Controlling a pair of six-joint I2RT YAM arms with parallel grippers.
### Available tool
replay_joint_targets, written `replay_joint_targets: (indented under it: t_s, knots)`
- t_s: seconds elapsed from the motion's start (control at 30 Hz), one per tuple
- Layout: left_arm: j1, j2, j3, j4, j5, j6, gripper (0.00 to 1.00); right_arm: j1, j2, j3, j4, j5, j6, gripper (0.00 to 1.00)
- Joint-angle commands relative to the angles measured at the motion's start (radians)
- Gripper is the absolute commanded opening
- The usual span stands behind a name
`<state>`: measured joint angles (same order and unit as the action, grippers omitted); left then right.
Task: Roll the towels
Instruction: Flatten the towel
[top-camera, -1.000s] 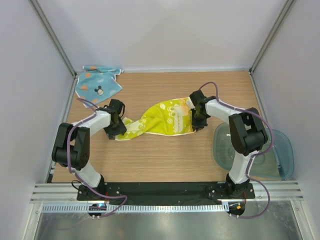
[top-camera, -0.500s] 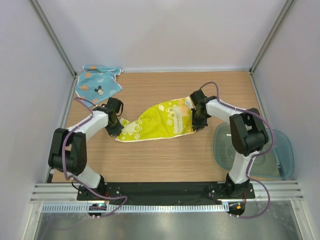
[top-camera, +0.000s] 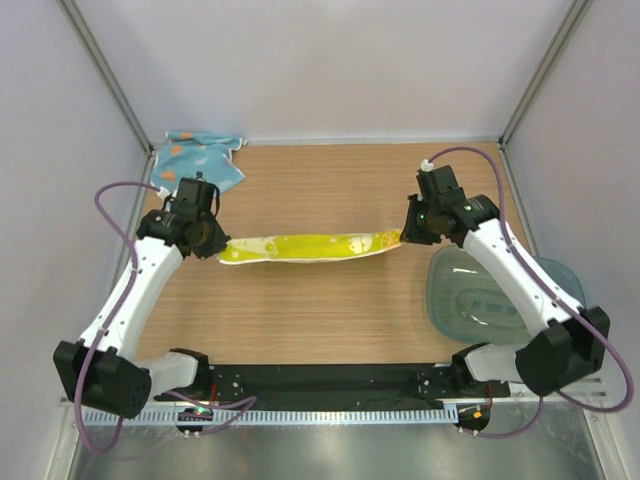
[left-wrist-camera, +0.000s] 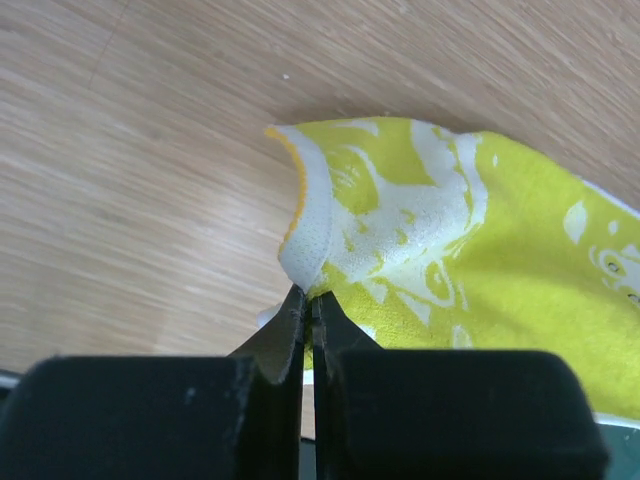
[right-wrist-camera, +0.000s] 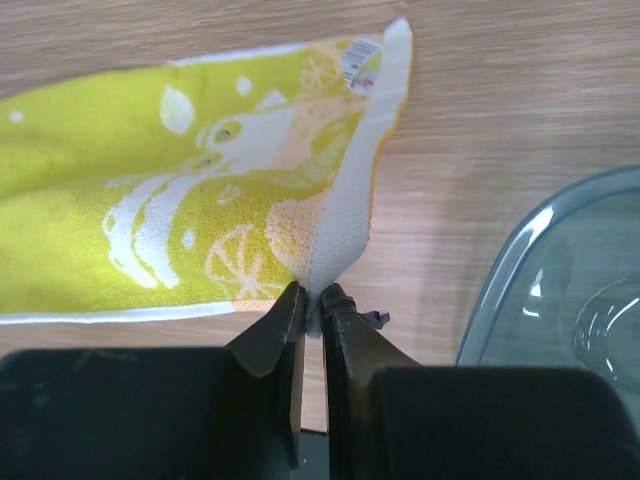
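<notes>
The yellow towel (top-camera: 305, 246) with white and pale orange cartoon print hangs stretched between both arms above the middle of the table. My left gripper (top-camera: 212, 242) is shut on its left corner; in the left wrist view the cloth (left-wrist-camera: 450, 250) bunches just above the pinched fingertips of that gripper (left-wrist-camera: 309, 296). My right gripper (top-camera: 408, 234) is shut on the right corner, where the white hem (right-wrist-camera: 350, 220) runs into the tips of the right gripper (right-wrist-camera: 311, 293). The light blue towel (top-camera: 195, 160) with a mouse face lies crumpled in the far left corner.
A clear bluish plastic tub (top-camera: 500, 300) sits at the right near edge, also seen in the right wrist view as the tub (right-wrist-camera: 560, 330). White walls with metal posts enclose the table on three sides.
The left gripper closed on the towel's left corner. Both arms rose and moved apart, pulling the yellow towel from a loose heap into a long taut strip off the table.
</notes>
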<state>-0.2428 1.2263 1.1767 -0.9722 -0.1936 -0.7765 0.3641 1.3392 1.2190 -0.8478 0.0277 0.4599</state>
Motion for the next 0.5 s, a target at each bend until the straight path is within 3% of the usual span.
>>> replay_joint_targets:
  t_s: [0.0,0.13,0.23,0.47]
  knots:
    - [-0.004,-0.065,0.052,-0.112,0.031,0.028,0.01,-0.001,-0.103,0.019,-0.089,-0.028,0.032,0.01]
    - [-0.003,-0.076,0.098,-0.115,0.025,0.046,0.04,-0.002,-0.127,0.063,-0.109,-0.049,0.037,0.01]
    - [-0.001,-0.027,0.164,-0.099,0.037,0.066,0.04,-0.001,-0.057,0.120,-0.105,-0.037,0.020,0.01]
    - [0.019,0.307,0.433,-0.057,0.078,0.134,0.00,-0.036,0.224,0.351,-0.094,-0.055,-0.036,0.01]
